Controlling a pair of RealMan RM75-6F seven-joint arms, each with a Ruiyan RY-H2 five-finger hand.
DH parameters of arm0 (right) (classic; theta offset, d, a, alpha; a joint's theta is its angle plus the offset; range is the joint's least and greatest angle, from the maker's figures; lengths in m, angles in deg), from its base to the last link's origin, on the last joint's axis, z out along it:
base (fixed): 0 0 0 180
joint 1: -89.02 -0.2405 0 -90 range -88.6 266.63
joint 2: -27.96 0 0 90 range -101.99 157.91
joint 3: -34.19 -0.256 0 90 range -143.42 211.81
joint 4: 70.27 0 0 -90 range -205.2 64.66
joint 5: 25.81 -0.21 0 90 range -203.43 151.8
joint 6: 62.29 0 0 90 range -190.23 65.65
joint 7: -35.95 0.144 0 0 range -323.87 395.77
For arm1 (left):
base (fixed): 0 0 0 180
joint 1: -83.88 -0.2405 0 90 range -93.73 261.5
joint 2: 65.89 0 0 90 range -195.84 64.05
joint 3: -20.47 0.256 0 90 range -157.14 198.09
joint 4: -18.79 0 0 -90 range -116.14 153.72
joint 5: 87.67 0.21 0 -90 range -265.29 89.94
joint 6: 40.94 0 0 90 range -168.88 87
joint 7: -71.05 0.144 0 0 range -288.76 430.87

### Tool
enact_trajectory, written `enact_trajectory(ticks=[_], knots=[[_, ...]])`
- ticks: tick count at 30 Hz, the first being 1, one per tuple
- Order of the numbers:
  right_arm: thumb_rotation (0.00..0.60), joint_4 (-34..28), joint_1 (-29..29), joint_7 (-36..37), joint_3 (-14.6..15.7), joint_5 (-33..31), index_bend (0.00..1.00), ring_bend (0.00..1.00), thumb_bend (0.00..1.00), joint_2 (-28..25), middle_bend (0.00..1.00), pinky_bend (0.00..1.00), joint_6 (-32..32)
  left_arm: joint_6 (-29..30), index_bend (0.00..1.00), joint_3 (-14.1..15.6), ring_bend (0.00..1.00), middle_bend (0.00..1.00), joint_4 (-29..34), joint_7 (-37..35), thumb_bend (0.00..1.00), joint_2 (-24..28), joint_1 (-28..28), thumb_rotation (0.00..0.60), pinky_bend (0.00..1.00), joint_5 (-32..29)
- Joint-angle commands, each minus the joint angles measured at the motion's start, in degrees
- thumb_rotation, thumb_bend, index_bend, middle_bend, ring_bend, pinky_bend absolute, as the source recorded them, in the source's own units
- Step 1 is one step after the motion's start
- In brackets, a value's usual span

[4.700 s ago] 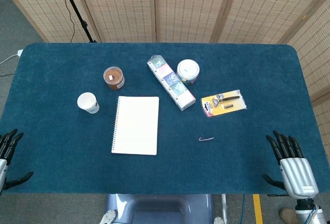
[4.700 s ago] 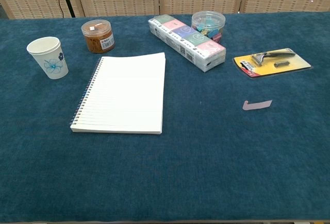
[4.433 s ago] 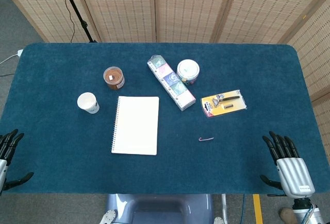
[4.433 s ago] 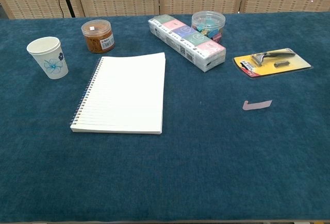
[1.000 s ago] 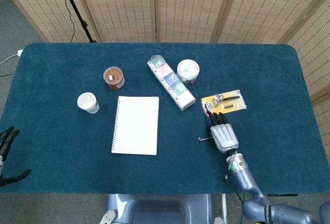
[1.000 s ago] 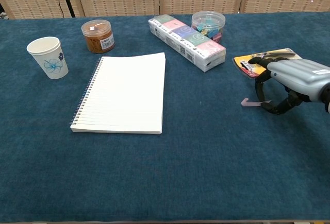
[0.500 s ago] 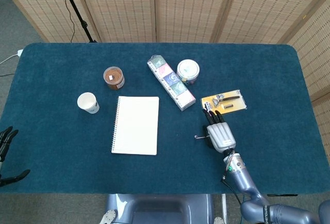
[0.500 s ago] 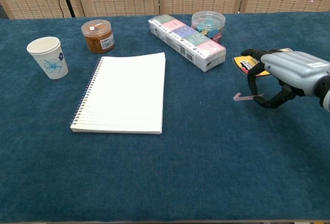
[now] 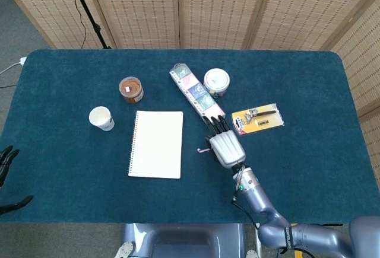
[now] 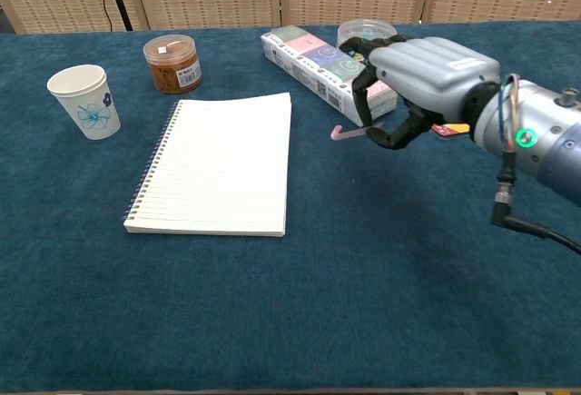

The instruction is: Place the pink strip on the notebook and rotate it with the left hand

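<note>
While the notebook lies bare on the table and rotation by the idle, open-fingered left hand is not yet begun, the pink strip is pinched aloft by the right hand, just beside its right edge.

A table covered in dark blue cloth carries an open spiral notebook left of centre. Left of the notebook stands a paper cup, and far of it a brown jar. To the right lie a long box, a round tub and a carded razor.
</note>
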Motion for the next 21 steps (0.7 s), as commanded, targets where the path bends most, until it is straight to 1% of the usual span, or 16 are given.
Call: enact_trajectory(ticks=[1,6,12,14,21], knots=[[0.6,1.57,-2.55,-1.96,-1.66,-0.44,0.62,0.0,0.52,2.12,0.01,0.01,-0.94,0.06,0.0,-0.05,0.0,0.0,0.03,-0.12,0.0,0.05,-0.02,0.6,0.0,-0.08],[0.6,6.16,-6.1,-1.84,-2.87,0.77,0.63,0.0,0.53,6.56,0.01,0.03,-1.12,-0.27,0.0,-0.08,0.0,0.0,0.0,-0.39,0.0,0.08,0.04,0.6,0.0,-0.42],[0.6,11.76,-9.45,-0.99,-3.38,2.36,0.62,0.0,0.54,10.73,0.01,0.03,-1.58,-0.92,0.0,-0.09,0.0,0.0,0.1,-0.22,0.0,0.07,0.21,0.6,0.0,-0.88],[0.6,13.18,-10.34,-1.08,-3.14,3.05,0.62,0.0,0.55,11.83,0.01,0.03,-1.59,-1.07,0.0,-0.12,0.0,0.0,0.13,-0.29,0.0,0.1,0.26,0.6,0.0,-1.01],[0.6,19.1,-12.72,-3.43,-0.49,6.44,0.62,0.0,0.56,16.56,0.01,0.04,-0.85,-1.41,0.0,-0.25,0.0,0.0,0.28,-0.34,0.0,0.22,0.4,0.6,0.0,-1.38]])
